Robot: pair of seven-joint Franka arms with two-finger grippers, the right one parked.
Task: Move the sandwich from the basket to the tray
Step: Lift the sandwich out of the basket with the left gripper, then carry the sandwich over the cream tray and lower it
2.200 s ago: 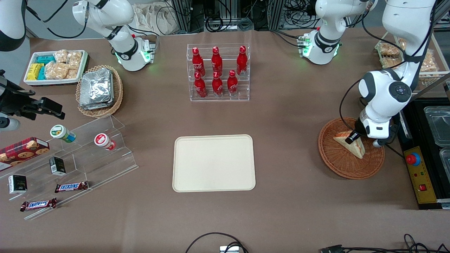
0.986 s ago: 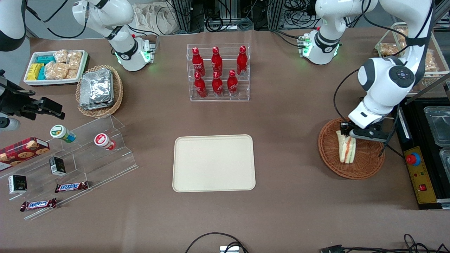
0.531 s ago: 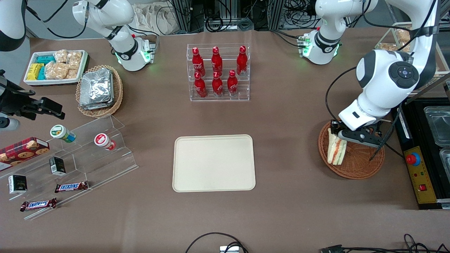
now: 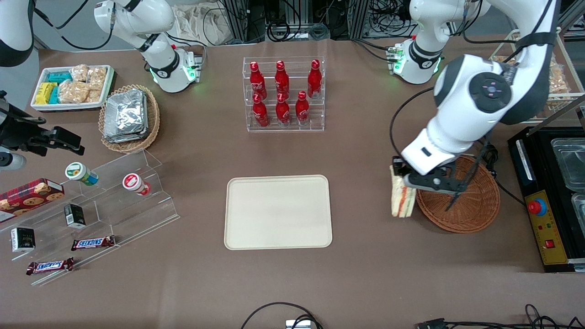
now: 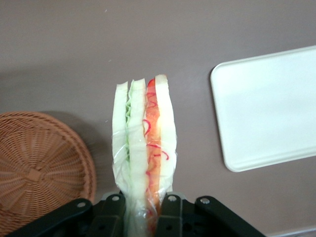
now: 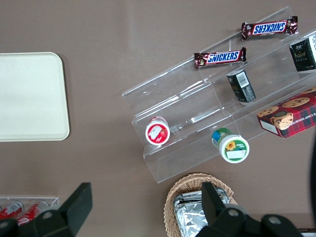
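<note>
My left gripper (image 4: 402, 177) (image 5: 143, 205) is shut on the sandwich (image 4: 402, 197) (image 5: 144, 143), a clear-wrapped wedge of white bread with green and red-orange layers. The sandwich hangs in the air, point down, just outside the rim of the reddish-brown wicker basket (image 4: 470, 205) (image 5: 39, 168), on the side toward the tray. The basket holds nothing. The cream rectangular tray (image 4: 278, 211) (image 5: 266, 108) (image 6: 29, 96) lies flat and bare on the brown table, toward the parked arm's end from the sandwich.
A clear rack of red bottles (image 4: 283, 93) stands farther from the front camera than the tray. A tan basket of foil packets (image 4: 129, 118), a white snack tray (image 4: 71, 87) and a clear stepped stand (image 4: 105, 205) lie toward the parked arm's end. A black control box (image 4: 546, 224) sits beside the basket.
The gripper has lifted the sandwich out of the basket and carried it sideways past the rim toward the tray. The basket is left with nothing in it.
</note>
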